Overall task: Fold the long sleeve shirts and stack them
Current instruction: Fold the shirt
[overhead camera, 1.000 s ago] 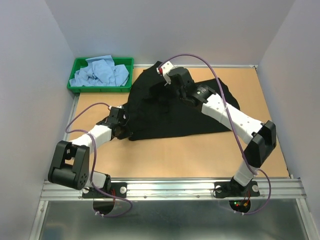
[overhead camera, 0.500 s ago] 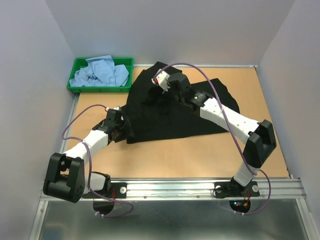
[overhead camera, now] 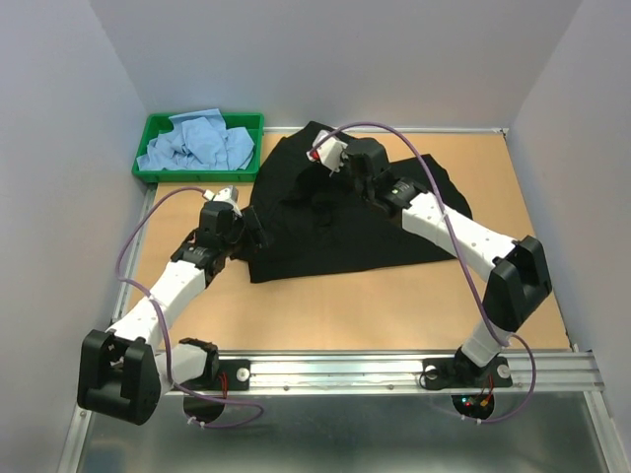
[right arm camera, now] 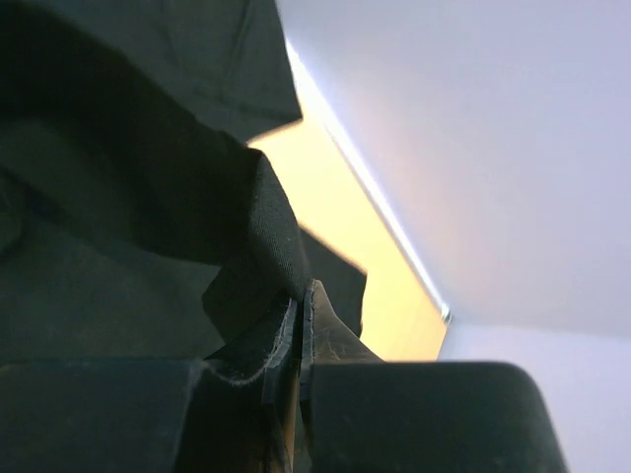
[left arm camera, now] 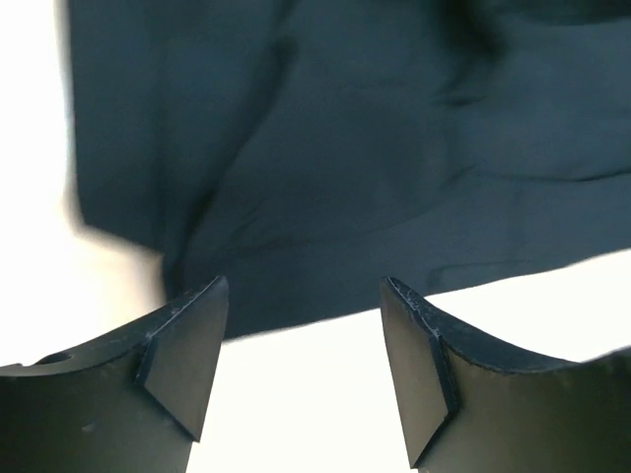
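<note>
The black long sleeve shirt (overhead camera: 335,222) lies spread across the middle of the table, with one part lifted off it at the back. My right gripper (overhead camera: 340,173) hangs over that back part, shut on a raised fold of black cloth (right arm camera: 251,222); in the right wrist view the gripper (right arm camera: 301,292) pinches that fold. My left gripper (overhead camera: 246,235) is at the shirt's left edge. Its fingers (left arm camera: 187,345) stand wide apart in the left wrist view, where the gripper (left arm camera: 304,296) holds nothing and the black shirt (left arm camera: 345,168) lies just beyond the tips. Light blue shirts (overhead camera: 197,143) sit crumpled in the tray.
A green plastic tray (overhead camera: 151,168) stands at the back left corner, close to the shirt's far left edge. White walls close in the left, back and right sides. Bare brown tabletop (overhead camera: 375,305) runs between the shirt and the metal rail at the arm bases.
My left gripper has opened and let go of the shirt's left edge, and has risen. The right gripper stays shut on the fold, shifted slightly.
</note>
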